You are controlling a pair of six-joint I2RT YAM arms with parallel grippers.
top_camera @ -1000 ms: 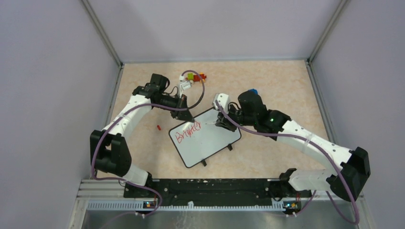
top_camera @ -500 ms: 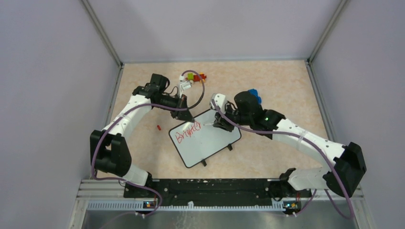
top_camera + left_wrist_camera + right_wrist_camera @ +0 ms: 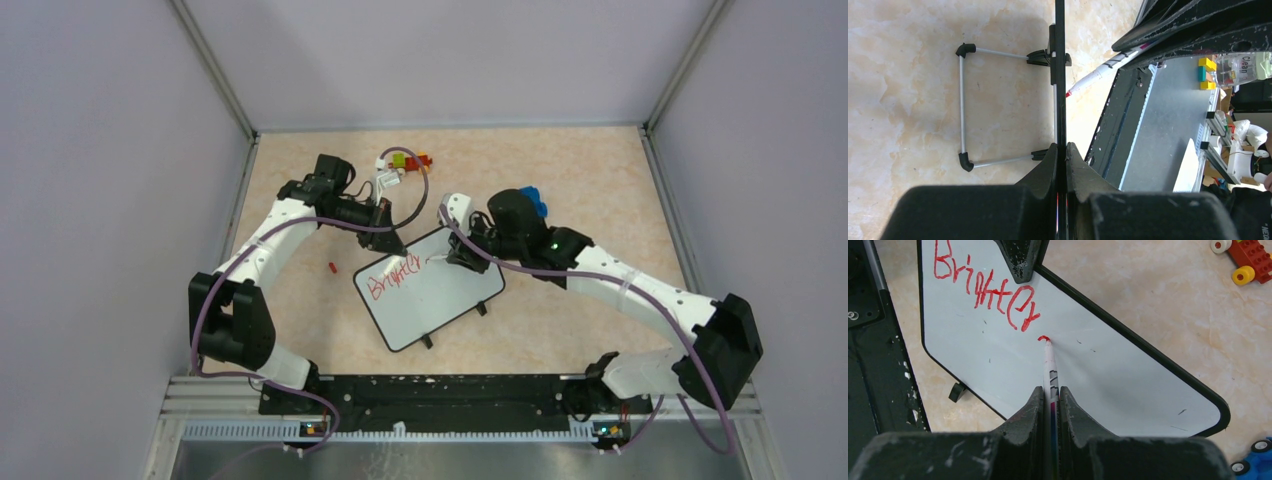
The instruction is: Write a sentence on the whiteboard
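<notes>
The whiteboard (image 3: 440,300) lies tilted on the table between both arms. In the left wrist view it is a thin dark strip (image 3: 1060,75), seen edge-on. My left gripper (image 3: 386,236) (image 3: 1061,146) is shut on its far edge. The sentence (image 3: 392,275) (image 3: 983,287) is red script reading roughly "Brighter", with a short fresh red stroke (image 3: 1043,337) below its end. My right gripper (image 3: 462,255) (image 3: 1050,390) is shut on a thin white marker (image 3: 1050,365) whose red tip touches the board at that stroke. The same marker (image 3: 1093,78) shows past the board's edge.
Small toy bricks (image 3: 405,160) lie at the back of the table, and a blue toy (image 3: 532,198) sits behind the right arm. A red cap (image 3: 332,267) rests left of the board. A wire stand (image 3: 962,105) juts from the board's underside. A toy car (image 3: 1248,260) lies beyond the board.
The right arm has shifted a little to the left and back with the marker, whose tip now sits just past the end of the written word. The left arm and board have not moved.
</notes>
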